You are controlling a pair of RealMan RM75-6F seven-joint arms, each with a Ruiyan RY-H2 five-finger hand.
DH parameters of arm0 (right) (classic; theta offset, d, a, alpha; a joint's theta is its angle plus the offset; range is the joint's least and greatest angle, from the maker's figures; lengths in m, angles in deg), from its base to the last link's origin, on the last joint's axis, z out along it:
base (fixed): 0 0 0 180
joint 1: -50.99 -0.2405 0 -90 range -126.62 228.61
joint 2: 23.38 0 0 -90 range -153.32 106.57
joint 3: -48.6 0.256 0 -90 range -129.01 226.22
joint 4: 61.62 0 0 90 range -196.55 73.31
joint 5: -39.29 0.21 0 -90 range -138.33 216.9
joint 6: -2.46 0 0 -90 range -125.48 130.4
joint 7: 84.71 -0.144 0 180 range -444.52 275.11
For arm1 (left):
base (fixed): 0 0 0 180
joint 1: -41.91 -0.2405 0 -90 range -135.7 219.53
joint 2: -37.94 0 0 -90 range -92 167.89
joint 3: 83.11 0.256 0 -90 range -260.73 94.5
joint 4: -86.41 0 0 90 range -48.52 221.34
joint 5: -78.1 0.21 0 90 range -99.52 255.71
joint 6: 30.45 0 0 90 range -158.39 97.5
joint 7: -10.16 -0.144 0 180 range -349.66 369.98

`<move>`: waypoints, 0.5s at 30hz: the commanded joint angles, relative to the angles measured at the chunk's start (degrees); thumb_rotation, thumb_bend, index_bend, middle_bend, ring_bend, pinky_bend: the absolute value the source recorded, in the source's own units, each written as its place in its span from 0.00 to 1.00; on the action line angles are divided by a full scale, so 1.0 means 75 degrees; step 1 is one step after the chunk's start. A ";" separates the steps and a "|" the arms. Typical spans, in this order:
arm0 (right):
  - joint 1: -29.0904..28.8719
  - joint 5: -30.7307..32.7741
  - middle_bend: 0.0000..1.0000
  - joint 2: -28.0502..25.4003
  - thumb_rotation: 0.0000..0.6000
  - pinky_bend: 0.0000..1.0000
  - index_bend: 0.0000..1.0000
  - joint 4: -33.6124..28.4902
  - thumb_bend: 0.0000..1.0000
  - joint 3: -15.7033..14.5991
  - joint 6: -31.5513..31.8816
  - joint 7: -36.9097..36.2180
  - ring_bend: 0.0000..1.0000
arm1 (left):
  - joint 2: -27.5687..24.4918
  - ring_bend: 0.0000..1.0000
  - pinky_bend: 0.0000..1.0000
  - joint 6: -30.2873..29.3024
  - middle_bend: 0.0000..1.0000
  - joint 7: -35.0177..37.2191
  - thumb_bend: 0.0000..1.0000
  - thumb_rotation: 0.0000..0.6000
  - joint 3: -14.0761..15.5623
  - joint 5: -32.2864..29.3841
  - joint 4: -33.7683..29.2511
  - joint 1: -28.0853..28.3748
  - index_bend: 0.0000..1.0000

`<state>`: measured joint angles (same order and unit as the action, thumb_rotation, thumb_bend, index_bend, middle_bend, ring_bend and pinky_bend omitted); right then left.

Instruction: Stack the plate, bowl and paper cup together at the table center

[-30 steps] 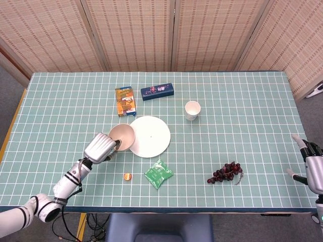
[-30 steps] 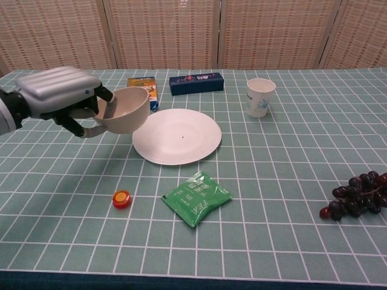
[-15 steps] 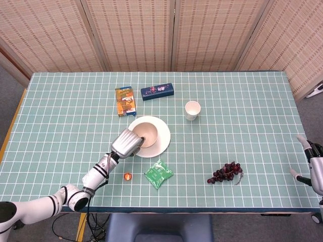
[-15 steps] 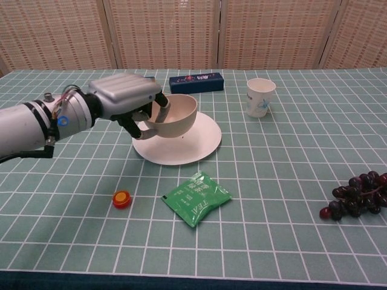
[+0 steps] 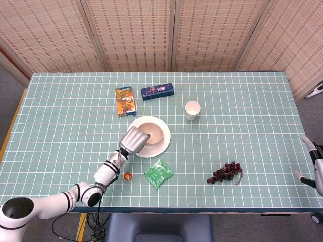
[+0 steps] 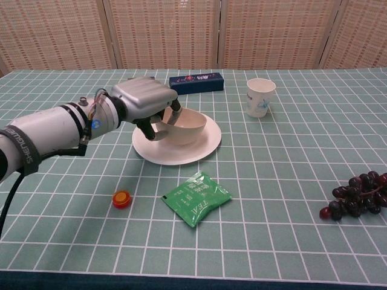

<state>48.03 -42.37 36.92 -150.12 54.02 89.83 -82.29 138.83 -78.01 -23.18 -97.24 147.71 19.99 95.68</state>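
Near the table centre, the left hand (image 6: 147, 99) gripped the rim of the beige round bowl (image 6: 188, 125), fingers curled over its near edge, the bowl resting on the white round plate (image 6: 190, 151). Beyond them the white paper cup (image 6: 260, 96) stood upright, well apart. At the table's far right edge, the right hand (image 5: 314, 165) held nothing, its fingers apart.

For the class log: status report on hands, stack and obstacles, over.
Left hand gripping bowl on plate. Right hand at table edge, open, idle. Cup unstacked, standing beyond plate. Path to cup looks clear.
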 commanded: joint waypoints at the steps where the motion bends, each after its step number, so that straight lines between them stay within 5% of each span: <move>1: 0.0015 -0.0005 0.24 -0.0015 1.00 0.40 0.12 -0.0010 0.00 0.0014 0.0020 0.0002 0.23 | 0.0018 0.87 0.97 -0.0015 0.93 -0.0550 0.36 1.00 0.0018 -0.0447 -0.0113 0.0051 0.48; 9: 0.0033 0.0025 0.24 -0.0041 1.00 0.40 0.12 -0.0073 0.00 0.0063 0.0027 0.0055 0.23 | -0.0423 0.63 0.96 -0.0898 0.67 -0.1762 0.31 1.00 0.0090 -0.1337 -0.1380 -0.0291 0.13; 15: -0.0040 -0.0062 0.24 -0.0106 1.00 0.40 0.12 -0.0202 0.00 0.0096 -0.0020 0.0159 0.23 | -0.1373 0.41 0.80 -0.1592 0.36 -0.2123 0.27 1.00 0.0203 -0.1942 -0.3132 -0.0782 0.04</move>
<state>47.80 -42.76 36.19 -151.54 54.72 89.73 -81.17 132.77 -86.92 -37.45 -96.37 135.96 2.76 92.19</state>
